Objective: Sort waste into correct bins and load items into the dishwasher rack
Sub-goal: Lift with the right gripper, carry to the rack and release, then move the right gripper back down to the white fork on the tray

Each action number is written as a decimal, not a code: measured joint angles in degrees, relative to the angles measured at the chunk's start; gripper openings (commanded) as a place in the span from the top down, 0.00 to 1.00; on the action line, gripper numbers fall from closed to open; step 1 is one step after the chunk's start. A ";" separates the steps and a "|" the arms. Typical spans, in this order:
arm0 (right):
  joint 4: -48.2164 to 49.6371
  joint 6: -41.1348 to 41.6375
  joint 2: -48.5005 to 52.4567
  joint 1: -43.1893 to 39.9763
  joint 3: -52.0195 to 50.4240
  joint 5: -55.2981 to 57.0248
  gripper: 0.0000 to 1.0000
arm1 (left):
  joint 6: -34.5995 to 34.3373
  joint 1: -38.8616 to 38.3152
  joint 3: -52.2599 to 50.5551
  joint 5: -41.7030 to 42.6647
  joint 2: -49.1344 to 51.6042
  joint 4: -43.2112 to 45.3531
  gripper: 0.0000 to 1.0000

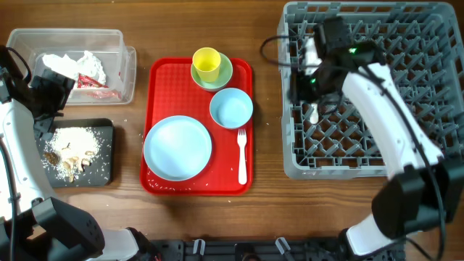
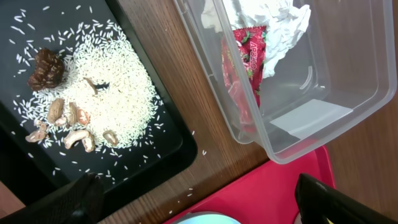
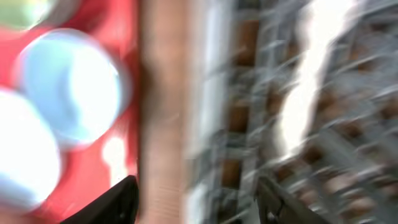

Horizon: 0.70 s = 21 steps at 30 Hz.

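Note:
The clear tub (image 1: 123, 69) holds white napkins (image 1: 76, 65) and a red wrapper (image 1: 93, 81); they also show in the left wrist view (image 2: 273, 22) (image 2: 249, 53). The black tray (image 1: 101, 170) holds rice and brownish food scraps (image 2: 68, 118). My left gripper (image 1: 43, 116) (image 2: 196, 193) is open and empty, above the tub and black tray. On the red tray (image 1: 158, 80) sit the blue plate (image 1: 177, 147), blue bowl (image 1: 231, 107), yellow cup (image 1: 206, 64) in the pale green bowl (image 1: 225, 75), and white fork (image 1: 242, 156). My right gripper (image 1: 303, 83) (image 3: 196, 186) is open over the rack's (image 1: 435, 72) left edge, by a white spoon (image 1: 313, 111) (image 3: 305, 81).
The right wrist view is blurred by motion; it shows the blue bowl (image 3: 71, 84) and a wooden strip of table between the red tray and the rack. Loose rice grains lie on the table by the black tray (image 2: 186, 155).

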 measured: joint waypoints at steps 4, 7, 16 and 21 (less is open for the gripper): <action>-0.17 4.48 -1.60 13.88 -1.49 -5.01 0.44 | 0.00 0.00 0.00 0.00 0.00 0.02 0.00; 3.50 11.80 -1.51 23.17 -5.97 -1.70 0.50 | 0.00 0.00 0.00 0.02 0.00 0.00 0.00; 15.10 29.46 0.09 34.97 -16.70 12.52 0.54 | 0.00 0.00 0.00 0.00 0.00 0.00 0.00; 18.82 31.95 4.17 34.71 -18.82 15.91 0.58 | 0.00 0.00 0.00 0.00 0.00 0.00 0.00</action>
